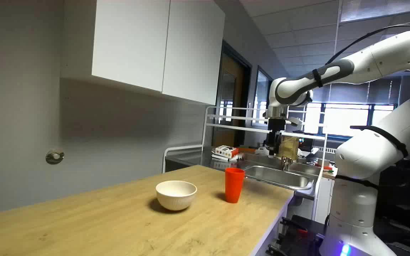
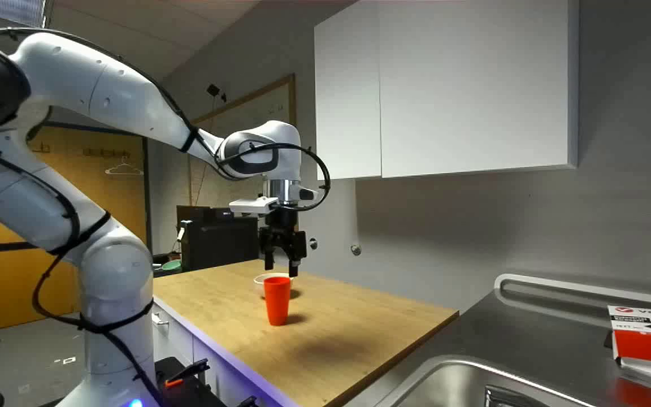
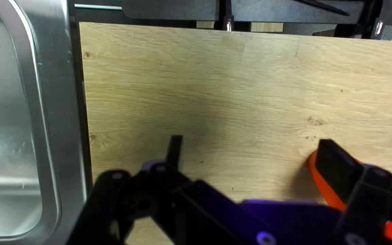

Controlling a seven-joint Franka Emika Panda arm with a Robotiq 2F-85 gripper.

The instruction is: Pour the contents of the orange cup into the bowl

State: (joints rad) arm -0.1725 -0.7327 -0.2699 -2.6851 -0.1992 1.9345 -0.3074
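Note:
The orange cup [image 1: 234,185] stands upright on the wooden counter, and also shows in an exterior view [image 2: 277,301]. In the wrist view only part of the cup [image 3: 323,185] shows at the right, behind a finger. Its contents cannot be seen. The white bowl [image 1: 176,195] sits upright beside the cup, apart from it; in an exterior view the bowl [image 2: 259,285] is partly hidden behind the cup. The bowl is out of sight in the wrist view. My gripper [image 2: 281,270] is open and empty, pointing down, well above the counter on the sink side of the cup; its fingers [image 3: 250,141] are spread.
The wooden counter [image 1: 119,220] ends at a metal sink [image 3: 60,136]. White cabinets [image 1: 130,42] hang on the wall above the counter. A white rack frame [image 1: 238,128] stands round the sink. A red and white box [image 2: 650,336] lies beside the sink.

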